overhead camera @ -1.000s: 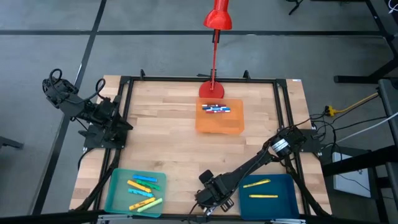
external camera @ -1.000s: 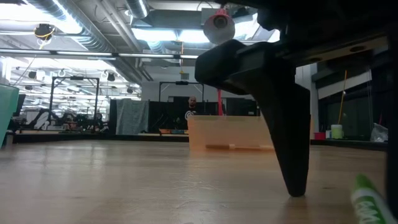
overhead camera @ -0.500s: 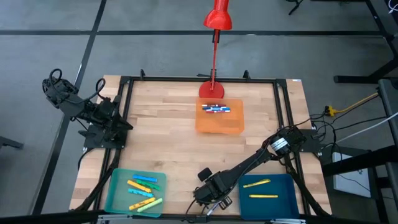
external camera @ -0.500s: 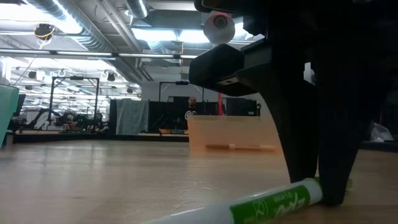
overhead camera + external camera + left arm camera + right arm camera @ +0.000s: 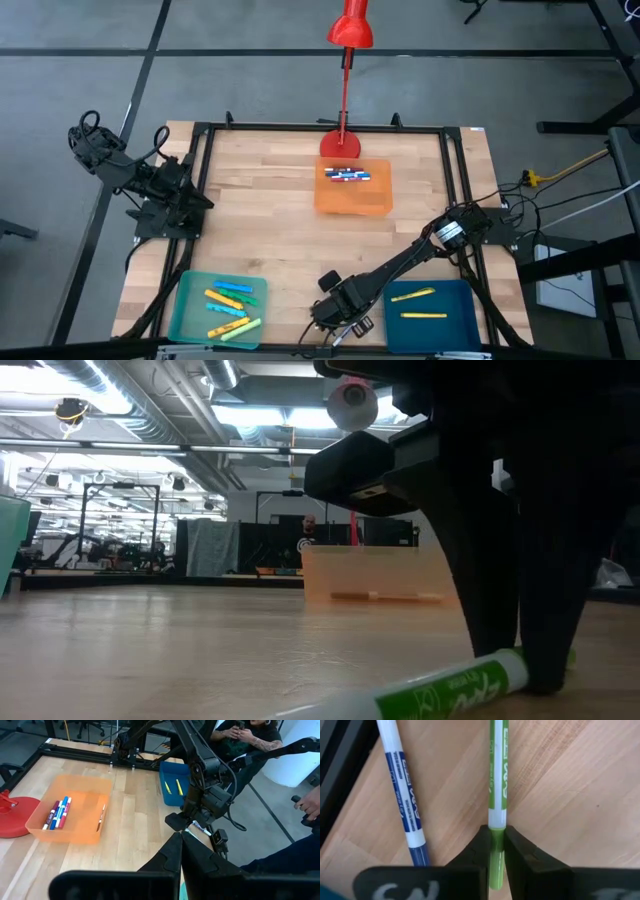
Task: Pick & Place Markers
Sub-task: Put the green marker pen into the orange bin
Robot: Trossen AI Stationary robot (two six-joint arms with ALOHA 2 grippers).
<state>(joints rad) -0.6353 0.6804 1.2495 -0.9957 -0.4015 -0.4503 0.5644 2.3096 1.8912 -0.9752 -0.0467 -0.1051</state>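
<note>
Wooden table (image 5: 560,795), green-and-white marker (image 5: 498,785) lying flat

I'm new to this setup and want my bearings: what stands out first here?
The right gripper, low at the table's near edge between the teal tray and blue tray, is shut on a green marker, with a blue marker lying beside it. An orange tray sits by the red lamp.

Three trays (image 5: 352,203); roughly a dozen markers (image 5: 228,297); two arms (image 5: 400,268).
</note>
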